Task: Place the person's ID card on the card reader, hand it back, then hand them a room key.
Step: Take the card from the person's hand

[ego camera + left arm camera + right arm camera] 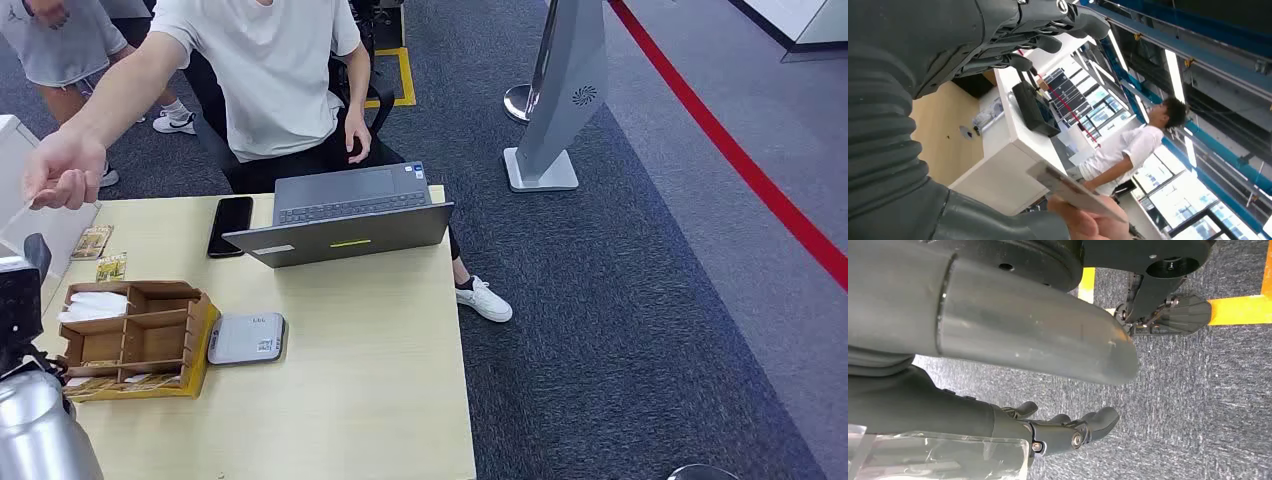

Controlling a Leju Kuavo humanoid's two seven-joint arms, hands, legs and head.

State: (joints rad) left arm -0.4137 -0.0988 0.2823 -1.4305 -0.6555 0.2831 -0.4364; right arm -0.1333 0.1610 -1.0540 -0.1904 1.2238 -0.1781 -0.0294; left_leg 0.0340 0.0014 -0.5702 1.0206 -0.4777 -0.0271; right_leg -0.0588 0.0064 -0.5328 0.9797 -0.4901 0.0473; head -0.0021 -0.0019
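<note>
1. ID card (1075,192) was in the person's hand (62,170), held out past the far left corner of the tabletop (350,380) toward the robot. In the left wrist view it appeared as a thin pale card, seen almost edge-on, pinched by the person's fingers (1088,222); its print could not be read.
2. Left hand (1013,37) was raised near the card with its fingers spread apart and grasping nothing; the card was not yet touching it.
3. Right hand (1058,432) hung down over the carpet floor (1198,405), its fingers loosely curled and holding nothing.
4. I judge the step in hand was to take the card from the person. To do it well, the left hand should come to the free end of the card, away from the person's fingers, and close flat on both faces so the thin card does not slip or bend.
5. Card reader (246,338), a flat grey box, lay on the tabletop just beside the wooden tray (140,340) and in front of the laptop (345,215). The card should go flat on its top.
6. A black phone (230,225) lay beside the laptop, apart from the reader, so the way seemed free.
</note>
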